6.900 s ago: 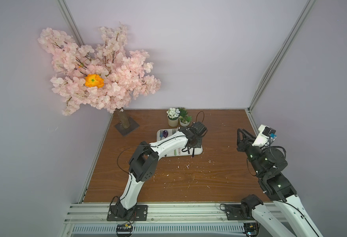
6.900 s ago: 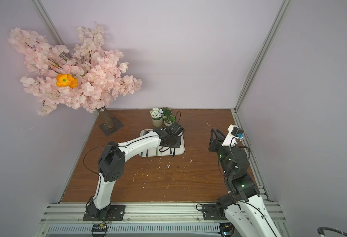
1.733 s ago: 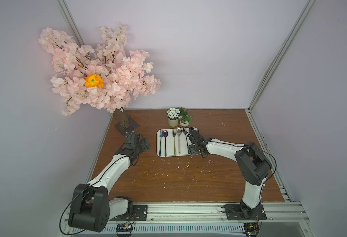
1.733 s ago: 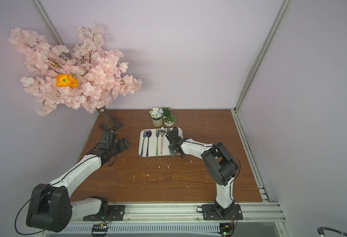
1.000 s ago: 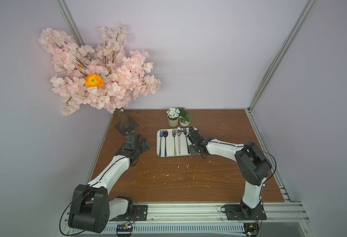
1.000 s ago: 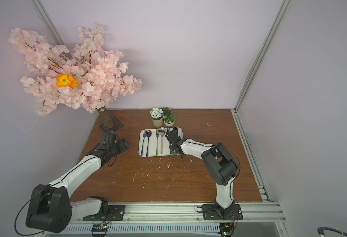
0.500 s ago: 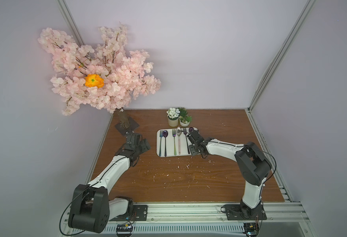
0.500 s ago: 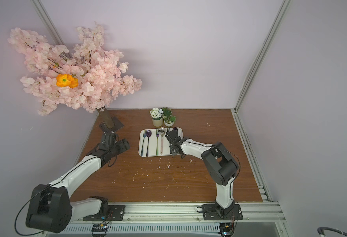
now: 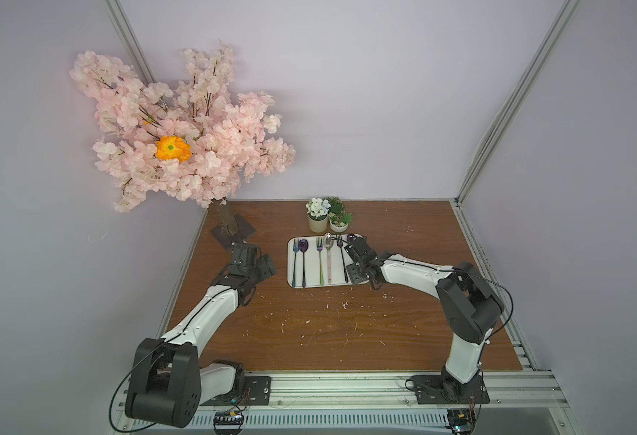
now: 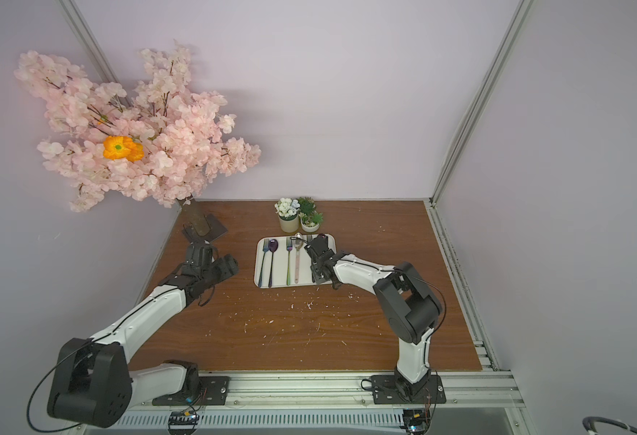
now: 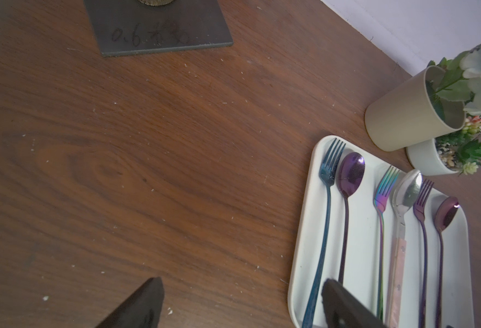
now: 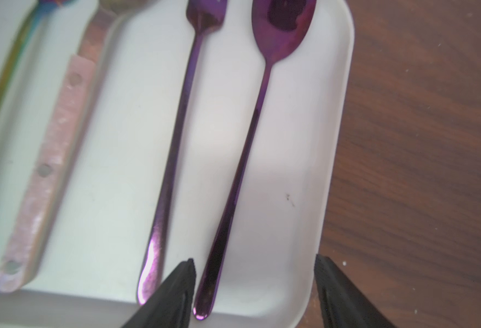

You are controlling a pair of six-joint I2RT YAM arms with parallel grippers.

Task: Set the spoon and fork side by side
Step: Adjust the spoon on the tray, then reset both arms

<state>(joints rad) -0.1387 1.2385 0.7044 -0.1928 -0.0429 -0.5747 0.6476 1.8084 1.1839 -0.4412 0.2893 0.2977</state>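
A white tray (image 9: pixel 290 263) holds cutlery laid lengthwise in pairs. At its right end a purple fork (image 12: pixel 176 136) and a purple spoon (image 12: pixel 245 159) lie next to each other, handles nearly parallel. My right gripper (image 12: pixel 254 259) hovers open over their handle ends; the spoon's handle tip lies just inside one finger (image 12: pixel 176 286), and the other finger is beyond the tray rim (image 12: pixel 336 170). In a top view the right gripper (image 9: pixel 354 274) covers most of the spoon. My left gripper (image 11: pixel 242 281) is open and empty over bare wood left of the tray (image 11: pixel 299 255).
Also on the tray are a blue fork (image 11: pixel 324 227) beside a purple spoon (image 11: pixel 347 198), and a rainbow fork (image 11: pixel 381 215) beside a silver pink-handled spoon (image 11: pixel 401 215). Two small plant pots (image 9: pixel 326 222) stand behind the tray. A blossom tree's base plate (image 9: pixel 234 229) sits at the back left. Crumbs dot the wood.
Since the earliest frames my left arm has drawn back from the tray to the left and my right arm has reached the tray's right end. Over the last second only my right arm visibly moved.
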